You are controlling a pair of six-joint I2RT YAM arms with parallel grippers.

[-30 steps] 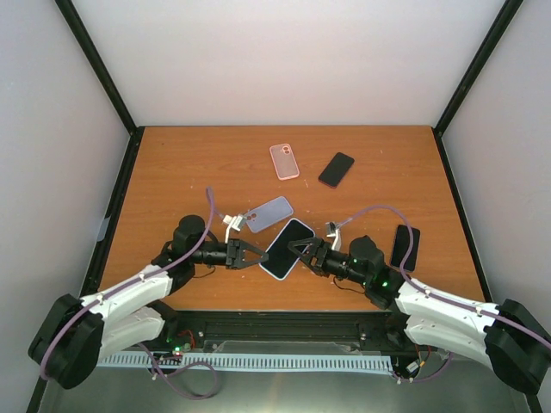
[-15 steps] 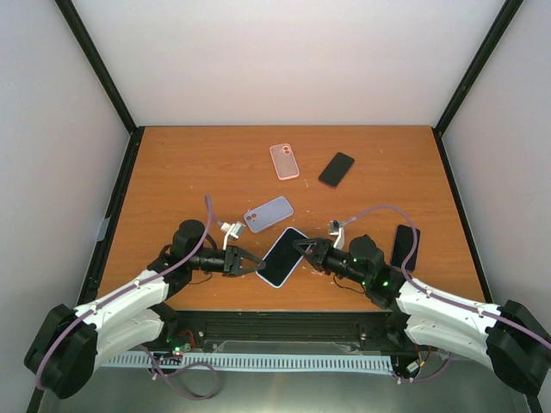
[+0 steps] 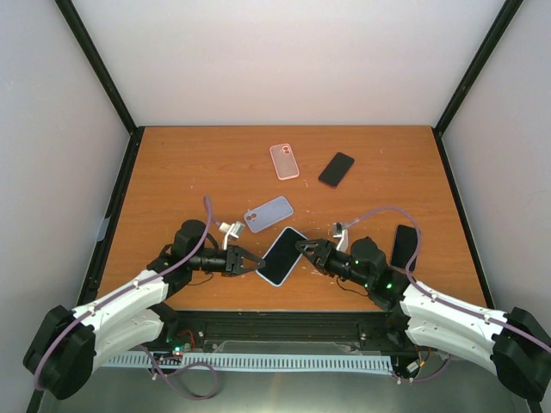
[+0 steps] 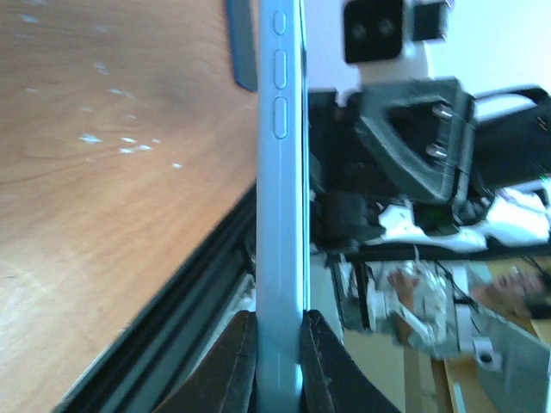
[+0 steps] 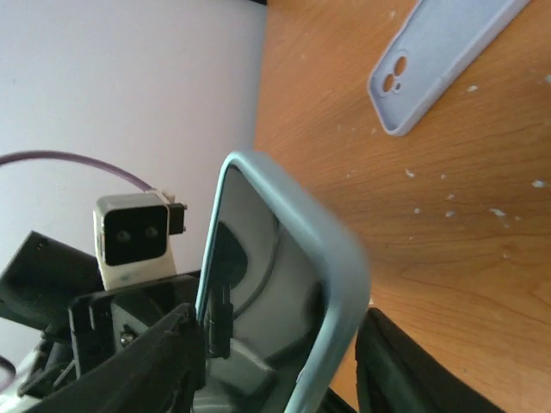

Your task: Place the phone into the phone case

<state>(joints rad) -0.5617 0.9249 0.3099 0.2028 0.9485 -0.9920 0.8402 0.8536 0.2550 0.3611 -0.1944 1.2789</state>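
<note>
Phone [image 3: 282, 255] is off the table [image 3: 172, 172], hanging between the 2 arms near the front edge, just on the near side of the lilac case [image 3: 269, 213].

Left gripper [image 3: 245, 261]: pinching the phone's near end. In the left wrist view the fingers [image 4: 237, 366] press on the 2 flat faces, and the phone [image 4: 280, 215] runs away from the camera, edge-on.

Right gripper [image 3: 307, 250]: at the opposite end. In the right wrist view its fingers [image 5: 168, 361] flank the phone [image 5: 284, 258] and are too far apart to bear on both sides, so I do not read this as a grip.

Judgement: the left gripper's hold probably lets the other arm grip or turn the phone before it goes down into the case.

Hard to make out:
- The right fingers' clearance is cut off at the bottom of the frame.
- Cannot tell whether the lilac case [image 5: 448, 60] lies cavity up.
- Pink case [image 3: 284, 161], black phone [image 3: 336, 169] and dark phone [image 3: 405, 247] lie apart. Which case fits is not visible.
</note>
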